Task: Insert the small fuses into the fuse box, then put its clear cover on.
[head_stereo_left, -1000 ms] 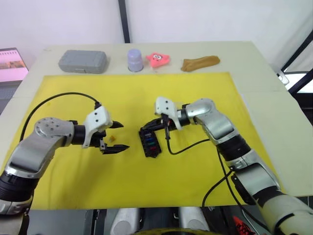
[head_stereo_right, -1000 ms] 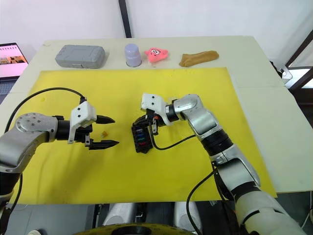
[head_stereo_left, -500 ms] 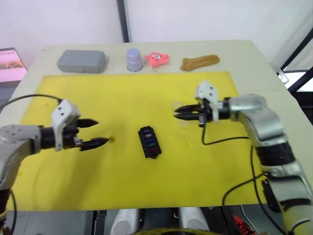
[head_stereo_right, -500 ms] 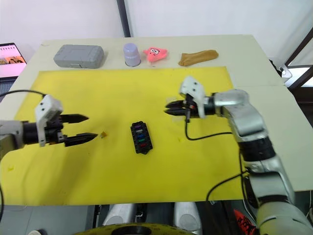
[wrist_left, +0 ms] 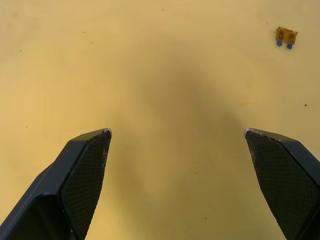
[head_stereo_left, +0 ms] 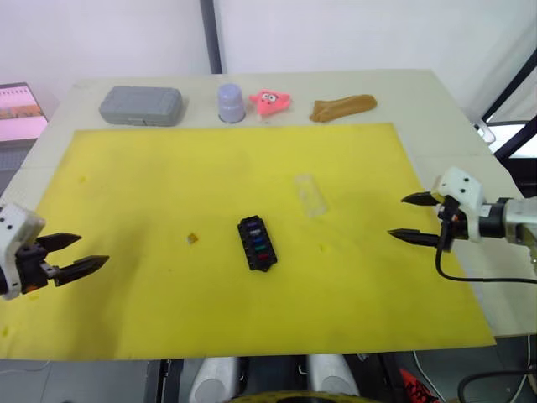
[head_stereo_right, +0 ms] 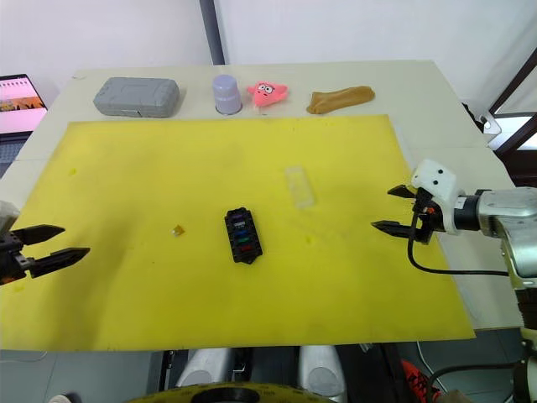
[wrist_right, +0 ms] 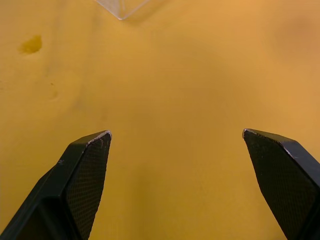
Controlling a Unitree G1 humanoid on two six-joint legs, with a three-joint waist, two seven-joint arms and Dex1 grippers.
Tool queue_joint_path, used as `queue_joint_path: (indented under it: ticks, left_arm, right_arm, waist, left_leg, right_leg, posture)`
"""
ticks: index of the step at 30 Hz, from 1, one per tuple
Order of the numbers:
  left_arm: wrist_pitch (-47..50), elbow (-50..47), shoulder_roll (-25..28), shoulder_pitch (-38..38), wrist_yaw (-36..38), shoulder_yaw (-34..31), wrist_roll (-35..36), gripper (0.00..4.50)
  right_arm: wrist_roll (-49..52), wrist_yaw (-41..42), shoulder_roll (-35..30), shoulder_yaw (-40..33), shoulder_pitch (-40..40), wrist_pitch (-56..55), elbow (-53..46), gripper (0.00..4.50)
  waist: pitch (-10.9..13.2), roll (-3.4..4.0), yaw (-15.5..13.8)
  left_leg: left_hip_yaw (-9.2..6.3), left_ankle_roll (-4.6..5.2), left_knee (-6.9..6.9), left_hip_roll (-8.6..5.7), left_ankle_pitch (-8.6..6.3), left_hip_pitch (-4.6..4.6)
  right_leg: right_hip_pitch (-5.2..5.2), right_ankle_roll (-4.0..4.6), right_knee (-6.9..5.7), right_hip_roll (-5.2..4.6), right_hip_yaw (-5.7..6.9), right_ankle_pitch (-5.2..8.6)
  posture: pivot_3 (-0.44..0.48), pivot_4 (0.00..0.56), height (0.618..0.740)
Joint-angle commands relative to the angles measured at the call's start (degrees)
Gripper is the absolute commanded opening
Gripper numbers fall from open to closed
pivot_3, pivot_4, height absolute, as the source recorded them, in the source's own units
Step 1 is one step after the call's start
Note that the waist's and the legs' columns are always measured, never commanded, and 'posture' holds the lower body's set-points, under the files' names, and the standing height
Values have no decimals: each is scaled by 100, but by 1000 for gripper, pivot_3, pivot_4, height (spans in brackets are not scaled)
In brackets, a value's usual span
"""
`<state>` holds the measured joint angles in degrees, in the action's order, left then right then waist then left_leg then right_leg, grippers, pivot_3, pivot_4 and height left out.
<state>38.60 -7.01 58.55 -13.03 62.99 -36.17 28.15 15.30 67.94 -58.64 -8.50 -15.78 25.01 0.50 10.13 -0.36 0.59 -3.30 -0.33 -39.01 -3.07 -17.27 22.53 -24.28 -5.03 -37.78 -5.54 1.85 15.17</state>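
The fuse box (head_stereo_left: 257, 243) lies mid-mat on the yellow mat (head_stereo_left: 210, 168), with blue, red and green fuses showing in its slots. One orange fuse (head_stereo_left: 192, 238) lies loose on the mat, near the box on its left side, and the cover (head_stereo_left: 310, 195) lies flat on the mat beyond the box and to its right, apart from it. The left tool (head_stereo_left: 69, 255) hangs at the mat's left edge with its fingers apart and nothing between them; the right tool (head_stereo_left: 415, 219) hangs near the mat's right edge, likewise spread and empty. Both are well apart from the box. By my reading the step in hand is the loose orange fuse, since the cover should not go on until every fuse is seated. The left tool is the nearer one for that pick. The fuse is tiny and lies flat, so the fingers should come down on either side of its body, close gently and lift it by the plastic, leaving the blades free to point into a slot. Whether an empty slot remains I cannot tell from here. The box is light and may slide under a push, so the right tool could steady it by its edge. Only then take the cover, which is nearly invisible against the mat
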Motion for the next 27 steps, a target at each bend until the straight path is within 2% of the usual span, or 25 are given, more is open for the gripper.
queue_joint_path:
  ticks: [1,6,13,20,23,25,26,27]
  left_arm:
    - [-17,-170,12,201,-17,67,132,4500]
    - [422,-115,-48,859,296,670,692,4500]
    - [1603,1334,150,2836,1362,2074,1274,4500]
    - [2030,3118,-194,4693,2313,3736,691,4500]
    - [1999,3502,-273,5094,2769,4322,402,3659]
    - [2000,3786,-334,5321,2928,4550,263,2559]
    - [2059,3918,-357,5425,2948,4636,274,2156]
    - [2089,4009,-372,5497,2951,4729,315,2156]
  right_arm:
    - [128,-58,-1,-106,-197,-58,-152,4443]
    - [384,-71,224,212,-783,273,-628,4443]
    - [550,79,764,1191,-1911,573,-1533,4443]
    - [466,331,1230,2057,-2760,544,-1911,4443]
    - [438,409,1317,2243,-2910,502,-2002,4500]
    - [440,462,1355,2323,-3000,474,-2038,4500]
    - [432,487,1366,2350,-3034,451,-2045,4500]
    - [417,508,1381,2374,-3072,430,-2034,4500]
  waist:
    - [0,1,-2]
    - [8,13,-3]
    - [9,14,9]
    - [11,7,9]
    - [12,4,18]
    - [12,4,22]
    - [12,4,23]
    - [12,4,26]
  left_leg:
    - [0,0,0,0,0,0]
    - [0,0,0,0,-1,0]
    - [-1,0,3,0,0,4]
    - [1,-6,-9,-8,4,11]
    - [3,-7,-14,-8,5,16]
    - [4,-16,-16,-8,11,21]
    - [4,-18,-16,-8,12,21]
    - [3,-18,-16,-7,12,21]
  right_leg:
    - [0,0,1,0,0,0]
    - [3,-1,5,-1,0,-1]
    - [-4,-3,5,5,2,-2]
    - [-10,-5,-9,15,4,-2]
    - [-15,-5,-15,25,4,-2]
    - [-20,-6,-17,25,3,-2]
    - [-21,-6,-17,26,3,-2]
    - [-22,-5,-19,27,3,-2]
  posture:
    - [0,150,731]
    - [0,150,731]
    - [0,150,731]
    - [0,150,731]
    - [0,150,731]
    - [0,150,731]
    - [0,150,731]
    - [0,150,731]
